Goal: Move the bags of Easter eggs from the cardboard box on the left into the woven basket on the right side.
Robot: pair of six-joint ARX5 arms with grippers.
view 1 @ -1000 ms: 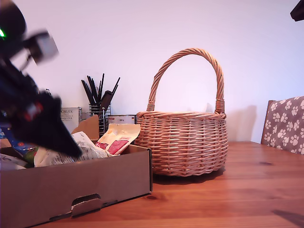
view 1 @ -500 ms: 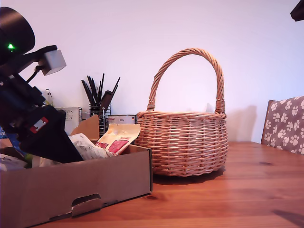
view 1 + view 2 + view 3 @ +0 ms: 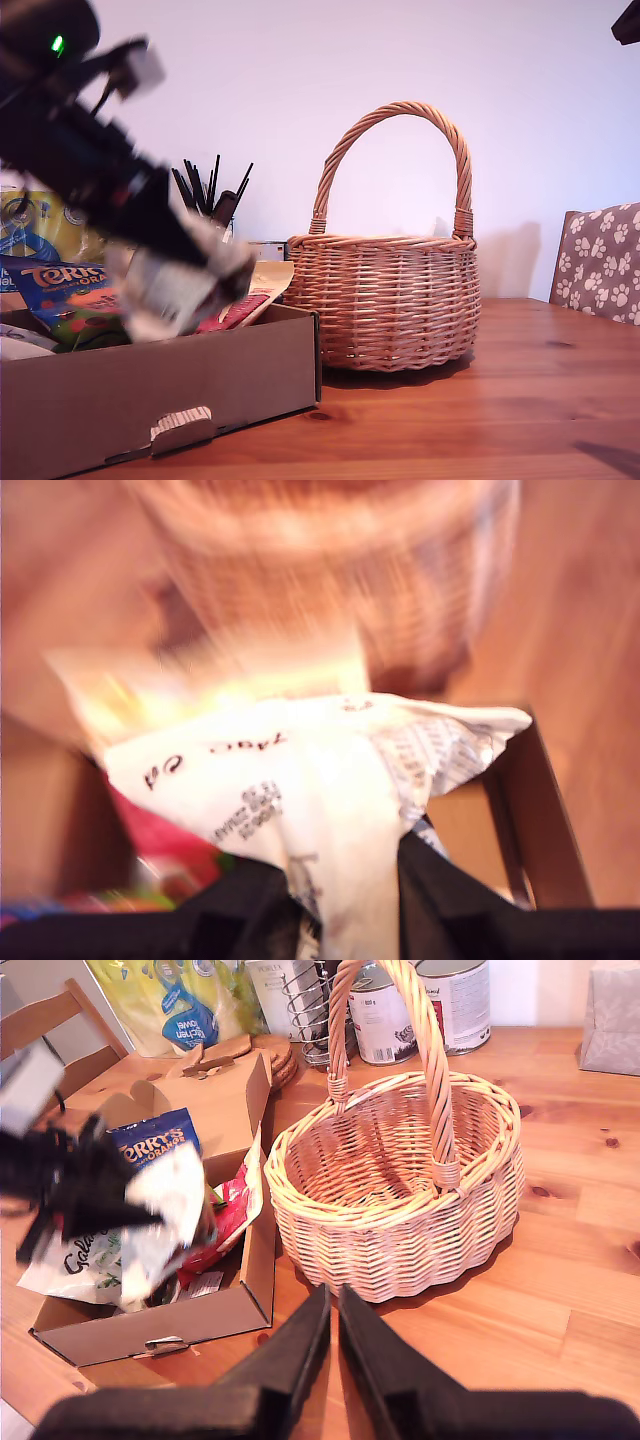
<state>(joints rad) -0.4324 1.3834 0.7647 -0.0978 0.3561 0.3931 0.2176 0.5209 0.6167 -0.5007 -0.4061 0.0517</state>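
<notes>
My first gripper (image 3: 345,905) is clamped on the white printed bag (image 3: 320,790); in the first wrist view the crinkled packet is pinched between the two black jaws and fans out ahead of them. In the exterior view the same bag (image 3: 180,285) hangs motion-blurred from the arm tip, lifted above the cardboard box (image 3: 160,395), with the woven basket (image 3: 385,300) beyond the gripper toward the exterior view's right.

Below and behind the held bag, inside the box: blue bag with orange lettering (image 3: 60,290), cream bag with red panel (image 3: 250,300) leaning on the box wall nearest the basket, pale white-green bag (image 3: 70,1260) at the far end from the basket.

My second gripper (image 3: 333,1330) hovers above the wooden table (image 3: 580,1260), jaws nearly together with only a thin slit between them, nothing held. Basket sits just ahead of it; I see nothing in the part of the interior that shows. Box lies ahead and to one side, just beside the basket.

Beyond the basket: wire utensil holder (image 3: 205,235), yellow and blue pack (image 3: 175,1005), tins (image 3: 455,1000)
</notes>
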